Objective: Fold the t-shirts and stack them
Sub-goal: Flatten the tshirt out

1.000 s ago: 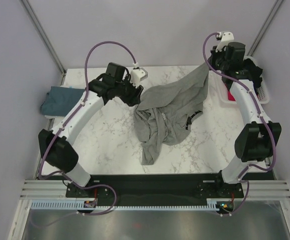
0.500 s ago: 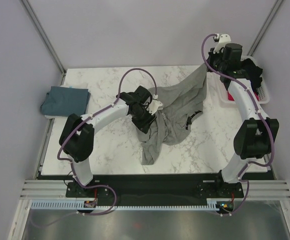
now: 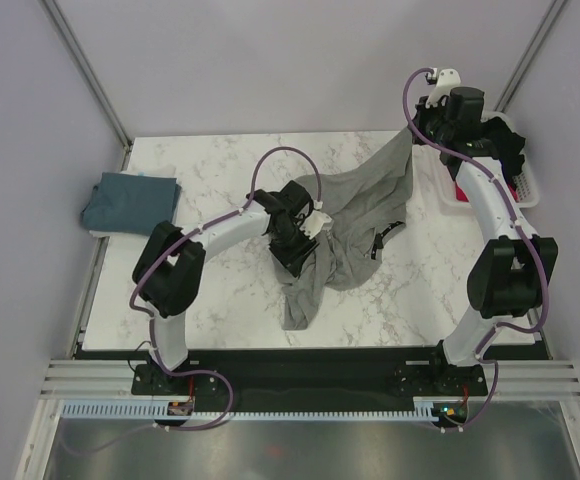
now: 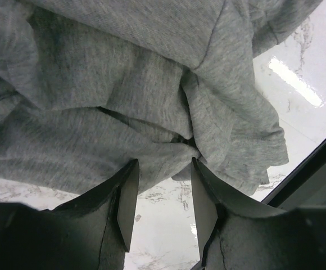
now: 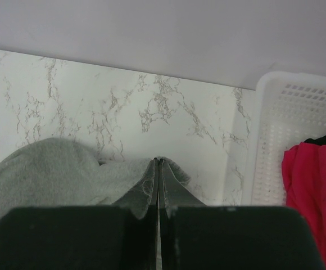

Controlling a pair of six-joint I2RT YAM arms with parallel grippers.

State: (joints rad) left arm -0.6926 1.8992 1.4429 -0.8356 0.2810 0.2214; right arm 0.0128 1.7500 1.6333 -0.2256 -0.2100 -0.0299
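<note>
Left end effector (image 4: 164, 166) open, straddling bunched fold of grey shirt (image 3: 355, 215). Right end effector (image 5: 158, 162) pinched tight on shirt edge, corner held high. Shirt crumpled mid-desk (image 3: 210, 170); soft, limp, light, so likely best gripped at hem or shoulder corners.

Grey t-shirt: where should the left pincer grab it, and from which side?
Probably the bunched fold at the left edge of the grey t-shirt, coming straight down from above. It rises in a ridge right ahead of the open left pincer, while the right pincer holds the far corner.
</note>
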